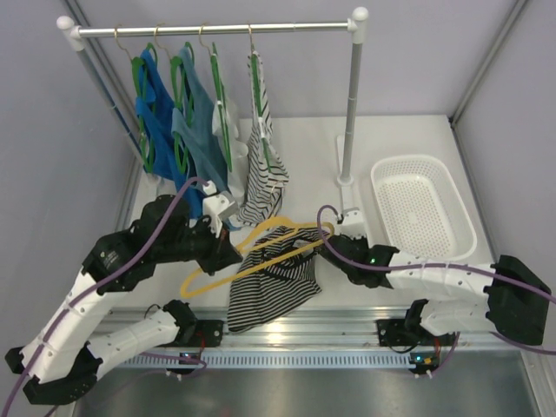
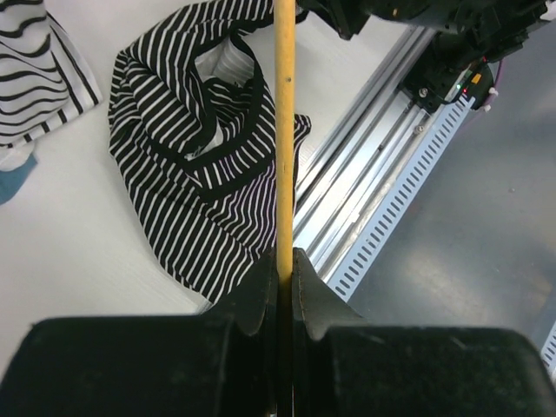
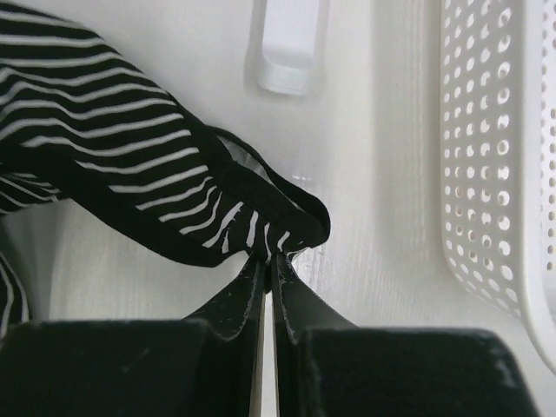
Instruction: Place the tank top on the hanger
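Your left fingers (image 2: 254, 300) are clamped on one bar of the thin yellow-orange triangular clothes hanger (image 2: 284, 130), which is held over the dark black-and-white narrow-striped fabric tank top (image 2: 191, 174). That top lies crumpled on the white worktop (image 1: 417, 139) near its front edge, between the arms. Your right fingers (image 3: 234, 304) are pinched tight on its black edging.

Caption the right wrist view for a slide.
Right gripper shut on the edge of the tank top, white basket alongside.
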You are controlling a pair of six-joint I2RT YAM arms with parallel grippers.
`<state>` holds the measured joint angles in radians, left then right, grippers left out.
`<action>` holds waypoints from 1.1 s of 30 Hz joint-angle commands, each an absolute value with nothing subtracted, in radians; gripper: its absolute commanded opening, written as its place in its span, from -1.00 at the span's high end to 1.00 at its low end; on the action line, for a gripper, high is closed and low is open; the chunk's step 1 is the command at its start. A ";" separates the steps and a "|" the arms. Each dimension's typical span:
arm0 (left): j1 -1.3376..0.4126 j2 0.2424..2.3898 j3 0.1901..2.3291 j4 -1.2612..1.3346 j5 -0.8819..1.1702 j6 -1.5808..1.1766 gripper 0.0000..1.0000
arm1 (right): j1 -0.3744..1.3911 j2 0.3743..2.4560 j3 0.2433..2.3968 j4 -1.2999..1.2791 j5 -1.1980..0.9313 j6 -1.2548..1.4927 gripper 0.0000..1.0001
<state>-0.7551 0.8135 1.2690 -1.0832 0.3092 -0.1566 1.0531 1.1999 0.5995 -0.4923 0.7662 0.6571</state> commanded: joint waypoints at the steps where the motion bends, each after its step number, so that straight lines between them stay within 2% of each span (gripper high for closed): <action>1: -0.756 0.801 1.246 -1.091 0.364 -0.167 1.00 | 1.029 1.172 0.702 -0.511 0.796 0.637 0.99; 14: -0.756 0.818 1.135 -0.942 0.423 -0.201 1.00 | 0.940 1.131 0.888 -0.672 0.615 0.591 1.00; 25: -0.756 0.816 1.054 -0.746 0.322 -0.233 1.00 | 0.917 1.135 1.048 -0.857 0.557 0.609 1.00; 33: -0.772 0.773 0.956 -0.565 0.348 -0.282 1.00 | 0.884 1.158 1.169 -0.959 0.515 0.598 1.00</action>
